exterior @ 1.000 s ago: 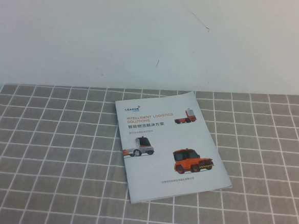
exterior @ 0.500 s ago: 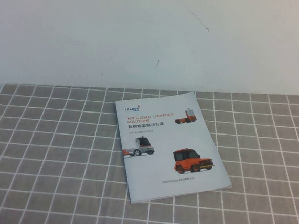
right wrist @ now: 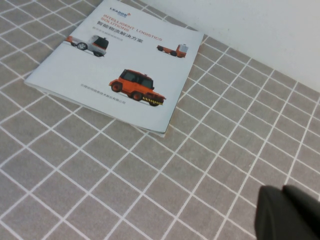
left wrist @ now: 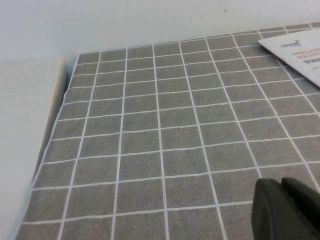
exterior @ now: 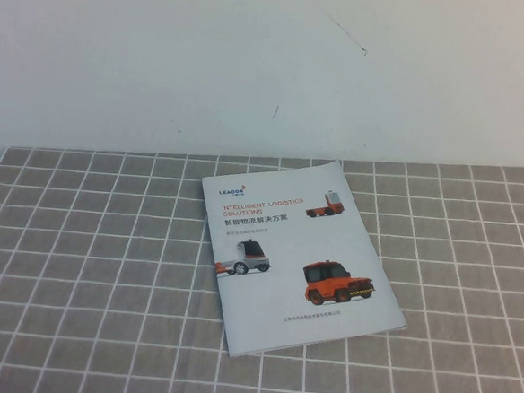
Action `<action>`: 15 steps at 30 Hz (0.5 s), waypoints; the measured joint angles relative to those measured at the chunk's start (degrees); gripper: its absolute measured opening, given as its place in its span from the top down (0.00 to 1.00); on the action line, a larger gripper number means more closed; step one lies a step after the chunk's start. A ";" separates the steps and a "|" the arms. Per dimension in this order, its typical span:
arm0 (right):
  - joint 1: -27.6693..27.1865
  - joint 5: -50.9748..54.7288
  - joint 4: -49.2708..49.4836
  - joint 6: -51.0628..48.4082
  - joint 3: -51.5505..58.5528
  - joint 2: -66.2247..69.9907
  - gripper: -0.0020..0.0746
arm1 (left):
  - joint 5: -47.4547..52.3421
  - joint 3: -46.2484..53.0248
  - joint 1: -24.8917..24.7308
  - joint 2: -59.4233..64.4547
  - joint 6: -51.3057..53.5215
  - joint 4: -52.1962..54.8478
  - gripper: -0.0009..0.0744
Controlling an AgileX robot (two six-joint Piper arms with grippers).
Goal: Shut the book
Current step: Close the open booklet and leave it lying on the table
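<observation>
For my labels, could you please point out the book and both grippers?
book [exterior: 298, 257], high view, middle of cover.
left gripper [left wrist: 283, 202], left wrist view, dark tip above cloth [left wrist: 150, 150].
right gripper [right wrist: 285, 207], right wrist view, dark tip above cloth.

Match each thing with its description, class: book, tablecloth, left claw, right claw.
Things:
1 book
2 tablecloth
3 left claw
4 right claw

Descriptions:
A grey with a white grid
B over the tablecloth, most of the book in its camera
C closed, front cover up
D over the tablecloth, only a corner of the book in its camera

Pairs: 1-C, 2-A, 3-D, 4-B
</observation>
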 joint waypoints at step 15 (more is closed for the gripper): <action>0.00 0.00 0.00 0.00 0.00 0.00 0.98 | 0.32 -0.08 0.00 0.00 -4.51 0.00 0.99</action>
